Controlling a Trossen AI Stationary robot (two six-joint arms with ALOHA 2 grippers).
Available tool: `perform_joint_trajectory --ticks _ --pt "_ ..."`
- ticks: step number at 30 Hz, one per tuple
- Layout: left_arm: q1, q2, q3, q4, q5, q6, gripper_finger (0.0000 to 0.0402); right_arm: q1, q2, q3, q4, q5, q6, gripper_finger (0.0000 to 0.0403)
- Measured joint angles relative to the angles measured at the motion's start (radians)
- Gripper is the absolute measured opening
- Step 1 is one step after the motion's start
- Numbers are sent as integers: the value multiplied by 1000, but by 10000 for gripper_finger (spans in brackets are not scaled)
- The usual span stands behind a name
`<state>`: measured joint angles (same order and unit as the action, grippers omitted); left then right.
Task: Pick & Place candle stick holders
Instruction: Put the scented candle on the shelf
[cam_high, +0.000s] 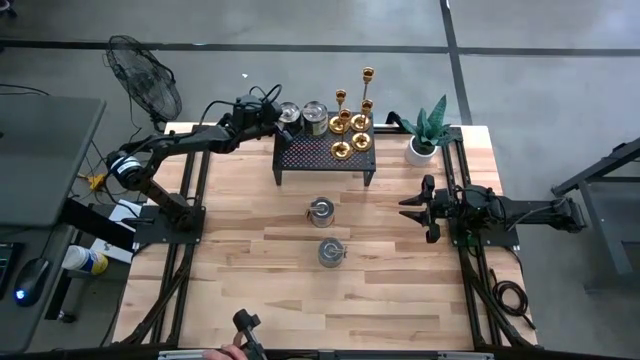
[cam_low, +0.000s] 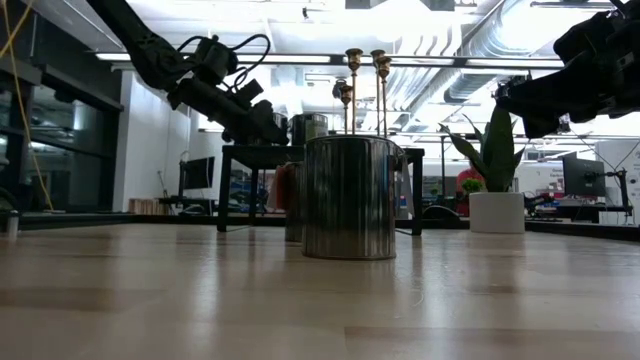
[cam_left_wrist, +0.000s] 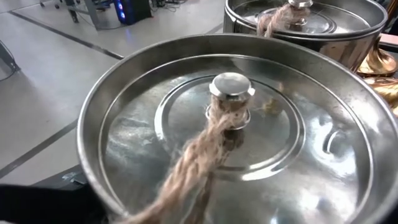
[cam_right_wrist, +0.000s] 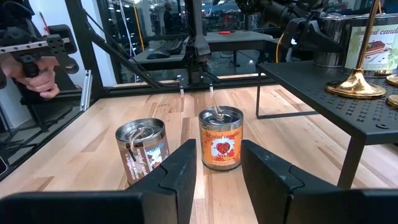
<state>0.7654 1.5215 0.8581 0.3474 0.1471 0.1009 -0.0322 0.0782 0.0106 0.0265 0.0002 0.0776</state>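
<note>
The wooden table (cam_high: 260, 260) is seen from above with a black perforated shelf (cam_high: 322, 152) standing at its far side. On that shelf, two lidded tins are set side by side at the left end, and the candle stick holders (cam_high: 352, 122) are grouped at the right end, well apart from both sets of jaws. Beside the shelf a potted plant (cam_high: 427, 135) is placed on the table.

The left gripper (cam_high: 283, 121) is held at the shelf's left end, just over the leftmost tin (cam_left_wrist: 242, 134), whose lid and rope handle fill the wrist picture. The jaws themselves are hardly visible there; they appear to be spread wide with nothing clasped, though this cannot be confirmed from the fingers.

The right gripper (cam_right_wrist: 217, 171) is held above the table's right side, fingers (cam_right_wrist: 177, 168) parted to a moderate gap and nothing gripped. Straight ahead of those jaws, a red-labelled candle tin (cam_right_wrist: 221, 138) is seen between the fingertips but well beyond them, and a second candle tin (cam_right_wrist: 142, 149) stands slightly to one side.

At the table's near edge, a person's hand (cam_right_wrist: 31, 74) is wrapped around a black handle (cam_high: 247, 330).
</note>
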Motion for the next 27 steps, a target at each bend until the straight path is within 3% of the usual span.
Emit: perform_joint_trajectory --ticks 27 --pt "0 -14 -2 1 -26 -8 383 0 0 0 0 0 0 117"
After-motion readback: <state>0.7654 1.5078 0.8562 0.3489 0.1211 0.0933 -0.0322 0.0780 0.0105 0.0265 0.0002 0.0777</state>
